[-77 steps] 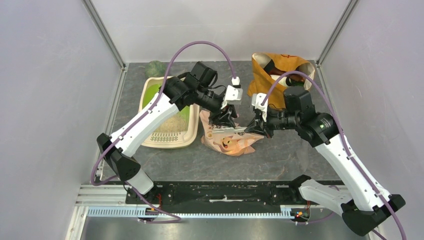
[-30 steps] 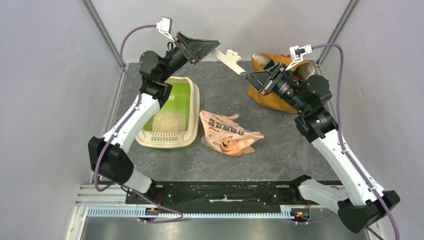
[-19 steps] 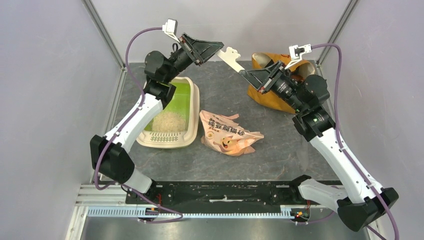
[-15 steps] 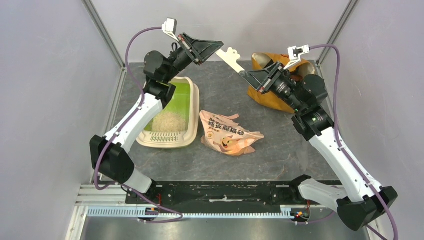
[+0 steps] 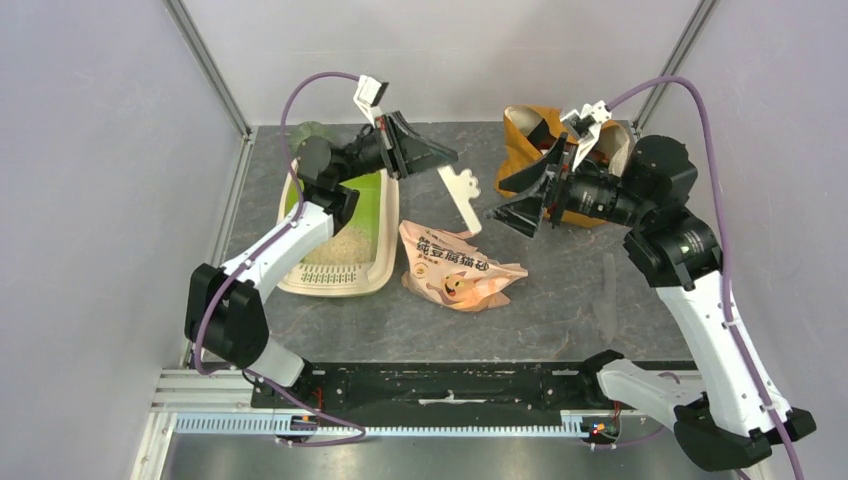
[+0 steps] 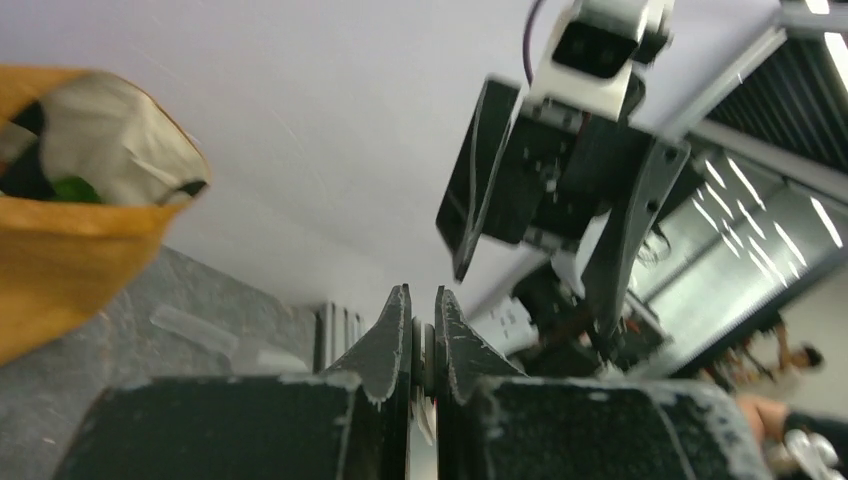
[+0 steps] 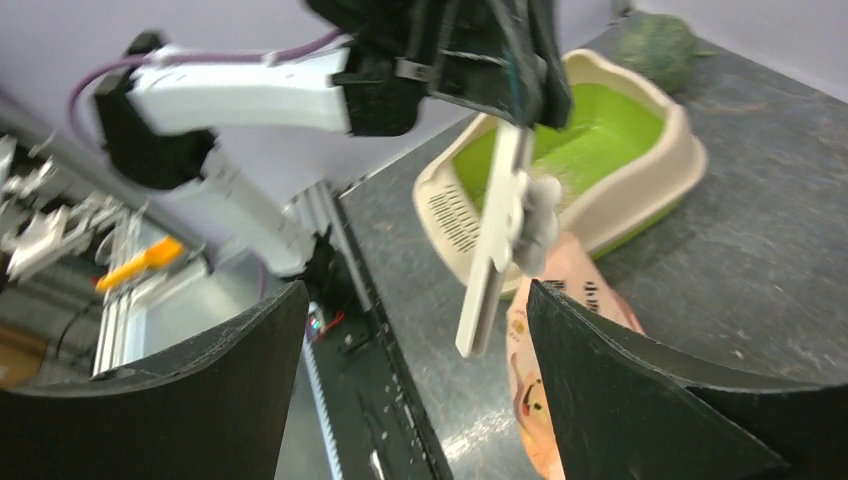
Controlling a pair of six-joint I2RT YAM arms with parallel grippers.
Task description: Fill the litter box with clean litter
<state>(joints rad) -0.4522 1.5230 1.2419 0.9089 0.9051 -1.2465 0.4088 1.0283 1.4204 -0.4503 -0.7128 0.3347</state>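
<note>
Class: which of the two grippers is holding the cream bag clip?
The left gripper: jaws shut on the bag clip; the right gripper stands open, off it.

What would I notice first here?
A cream bag clip dangles in mid-air, pinched by the left end effector, above the peach bag in the middle. The right end effector gapes open just beside it. At the left sits the litter box, bright green inside, with a pale heap of litter.
</note>
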